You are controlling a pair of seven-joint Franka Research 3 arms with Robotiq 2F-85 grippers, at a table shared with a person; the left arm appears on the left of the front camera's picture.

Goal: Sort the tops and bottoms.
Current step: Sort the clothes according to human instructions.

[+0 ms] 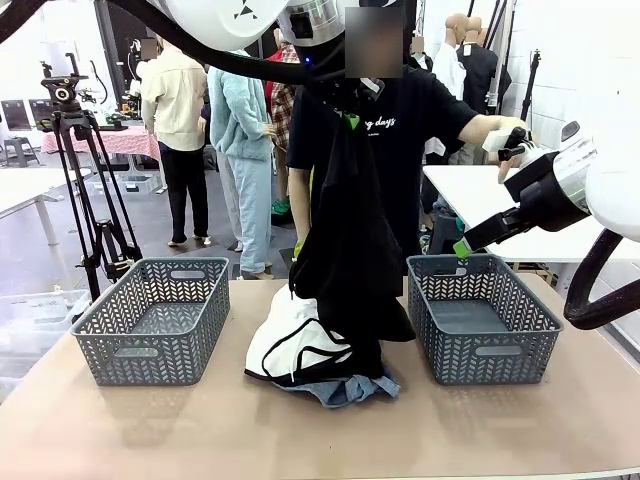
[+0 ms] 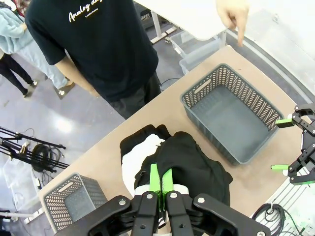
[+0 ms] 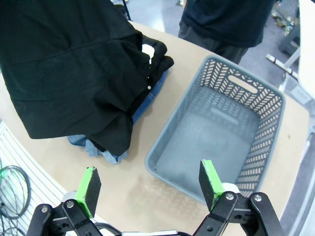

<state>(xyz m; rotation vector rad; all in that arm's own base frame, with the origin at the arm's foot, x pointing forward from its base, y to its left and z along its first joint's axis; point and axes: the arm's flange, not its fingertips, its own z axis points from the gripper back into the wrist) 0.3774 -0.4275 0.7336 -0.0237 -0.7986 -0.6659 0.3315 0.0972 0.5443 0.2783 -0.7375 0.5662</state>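
A plain black garment (image 1: 350, 240) hangs over the middle of the table, with my left gripper (image 1: 349, 122) shut on its top edge. In the left wrist view the green fingertips (image 2: 160, 183) pinch that black garment (image 2: 194, 164) from above. Under it lies a pile: a white garment with black piping (image 1: 292, 345), another black piece, and faded blue denim (image 1: 352, 390) at the bottom. My right gripper (image 1: 468, 246) hovers open over the near left corner of the right basket (image 1: 484, 318), holding nothing. The right wrist view has its open gripper (image 3: 150, 182) between the hanging black garment (image 3: 74, 69) and the basket (image 3: 221, 132).
A second grey basket (image 1: 152, 320) stands at the left of the table. A person in a black printed T-shirt (image 1: 420, 130) stands at the far edge, one hand (image 2: 237, 14) pointing down towards the right basket (image 2: 231, 115). A tripod (image 1: 75, 180) stands beyond the left basket.
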